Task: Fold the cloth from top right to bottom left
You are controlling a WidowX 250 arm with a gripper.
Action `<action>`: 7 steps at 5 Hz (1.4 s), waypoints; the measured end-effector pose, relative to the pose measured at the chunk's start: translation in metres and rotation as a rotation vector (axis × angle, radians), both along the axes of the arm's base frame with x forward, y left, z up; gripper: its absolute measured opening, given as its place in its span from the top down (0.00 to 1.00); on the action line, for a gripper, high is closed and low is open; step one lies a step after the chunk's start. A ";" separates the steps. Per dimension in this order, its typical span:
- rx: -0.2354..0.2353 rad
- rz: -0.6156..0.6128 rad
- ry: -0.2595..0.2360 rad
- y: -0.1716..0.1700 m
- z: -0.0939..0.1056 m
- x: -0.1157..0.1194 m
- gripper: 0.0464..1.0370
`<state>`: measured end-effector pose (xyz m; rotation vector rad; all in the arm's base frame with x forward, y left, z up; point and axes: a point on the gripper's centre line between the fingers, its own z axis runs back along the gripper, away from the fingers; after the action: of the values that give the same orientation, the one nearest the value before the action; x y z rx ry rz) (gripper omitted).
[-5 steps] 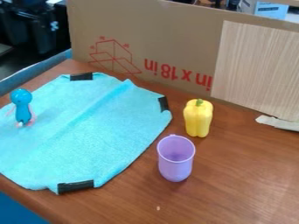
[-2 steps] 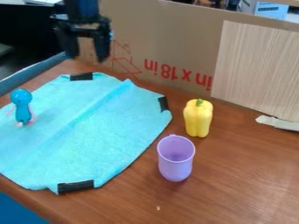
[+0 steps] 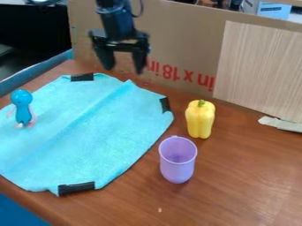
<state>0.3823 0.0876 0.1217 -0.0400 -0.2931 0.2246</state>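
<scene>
The black gripper hangs above the far edge of the cloth, in front of the cardboard, its two fingers spread apart with nothing between them. Below it the light blue cloth lies spread on the brown table, touching neither finger. A raised crease runs diagonally across it, from near its far corner toward the lower left. Black strips mark the cloth's far edge, right corner and near edge.
A blue figure with pink limbs stands on the cloth's left part. Right of the cloth are a yellow bell pepper and a purple cup. A cardboard wall runs behind the table.
The gripper has come into view from the top left, then moved right and slightly down, its fingers apart throughout. The cloth and the other objects have stayed put.
</scene>
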 end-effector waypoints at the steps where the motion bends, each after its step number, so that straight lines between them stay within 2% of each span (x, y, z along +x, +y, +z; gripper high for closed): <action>1: 0.022 -0.002 0.016 -0.017 -0.022 0.011 0.04; 2: 0.046 0.004 0.042 -0.035 -0.037 0.020 0.04; 3: 0.050 0.048 0.059 -0.042 -0.044 0.028 0.04; 5: 0.072 0.126 0.072 -0.050 -0.061 0.043 0.04; 6: 0.081 0.153 0.097 -0.048 -0.075 0.045 0.04; 7: 0.084 0.175 0.143 -0.046 -0.085 0.047 0.04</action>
<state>0.4296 0.0411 0.0367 0.0850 -0.1628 0.3873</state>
